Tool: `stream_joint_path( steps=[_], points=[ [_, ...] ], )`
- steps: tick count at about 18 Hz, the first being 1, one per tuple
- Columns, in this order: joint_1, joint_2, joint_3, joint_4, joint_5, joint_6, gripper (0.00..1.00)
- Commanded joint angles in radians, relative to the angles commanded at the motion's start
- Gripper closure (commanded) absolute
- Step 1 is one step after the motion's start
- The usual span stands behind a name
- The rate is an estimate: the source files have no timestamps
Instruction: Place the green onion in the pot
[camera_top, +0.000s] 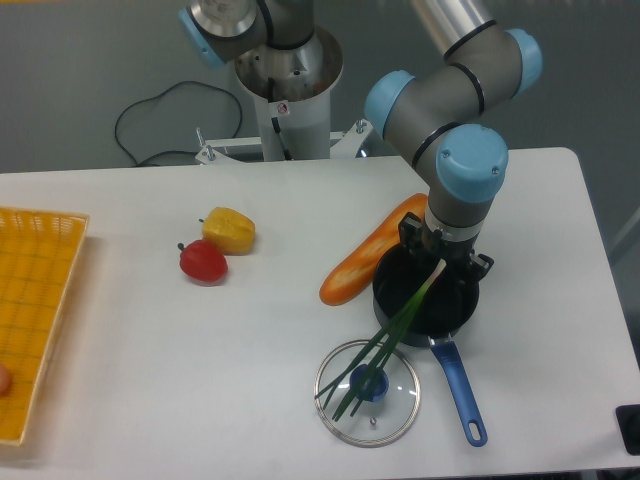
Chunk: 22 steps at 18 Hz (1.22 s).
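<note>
Nearest the front edge of the bench lies a round glass lid (367, 392) with a blue knob at its middle. The dark green leaves of the green onion (385, 342) fan out over this lid, their tips reaching toward its left rim. From there the stalk climbs at a slant up and to the right, crosses the front rim of the pot (424, 300), and ends with its pale whitish end above the pot's hollow, right under the gripper (443, 263). So the onion is only partly in: pale end over the black pan, leaves hanging outside onto the lid.

The pot's blue handle runs from its front right side toward the front edge of the bench, ending in a loop just right of the lid.

The gripper hangs straight down over the far part of the pot, its dark fingers flanking the pale end of the stalk. The view does not make plain how wide they stand, nor whether they pinch the stalk or merely sit next to it; I cannot tell.

Touching the pot's left side lies an orange baguette-like loaf (362, 265), slanting toward the far right. Farther left, mid-bench, a red tomato (203, 262) sits just beside a yellow pepper (229, 229). A yellow basket (35, 300) lies at the left edge.
</note>
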Motion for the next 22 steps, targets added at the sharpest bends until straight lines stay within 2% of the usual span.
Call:
stream_joint_path(
  steps=[2,22],
  points=[
    [0.002,-0.006,-0.002,0.000,0.000,0.000,1.00],
    [0.018,-0.035,-0.006,0.000,-0.002,0.005,1.00]
  ],
)
